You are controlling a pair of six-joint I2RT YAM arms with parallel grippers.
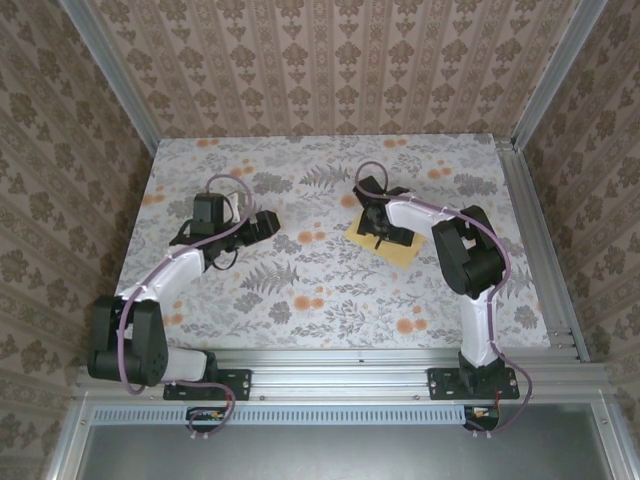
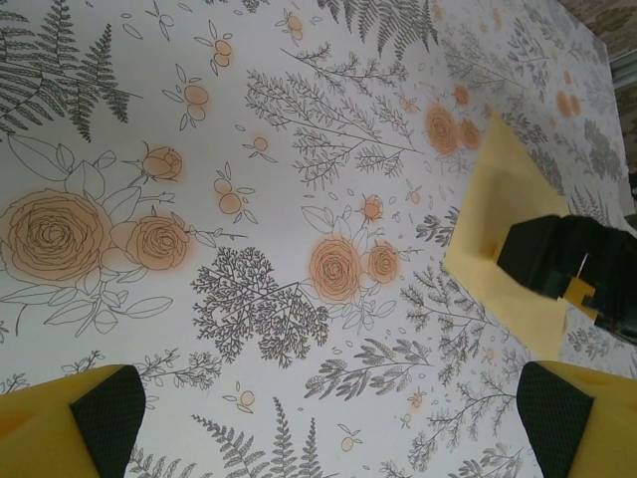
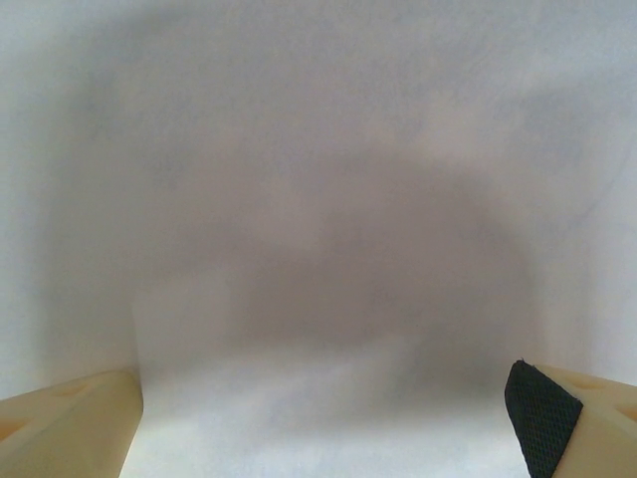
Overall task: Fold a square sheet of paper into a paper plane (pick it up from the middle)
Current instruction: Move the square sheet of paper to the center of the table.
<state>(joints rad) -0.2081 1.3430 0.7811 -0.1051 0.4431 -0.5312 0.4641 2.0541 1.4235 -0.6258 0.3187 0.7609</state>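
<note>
The square sheet of paper, pale yellow, lies flat on the floral table right of centre. My right gripper points down onto its middle, jaws open. In the right wrist view its fingertips stand wide apart over a blurred pale surface very close below, with my right gripper holding nothing. My left gripper hovers left of the sheet, open and empty. The left wrist view has my left gripper above bare cloth, with the sheet at the right and the right gripper's black tips on it. The paper plane is out of view.
A floral tablecloth covers the whole table. Patterned walls and aluminium rails close it in on three sides. Both arm bases sit on the near rail.
</note>
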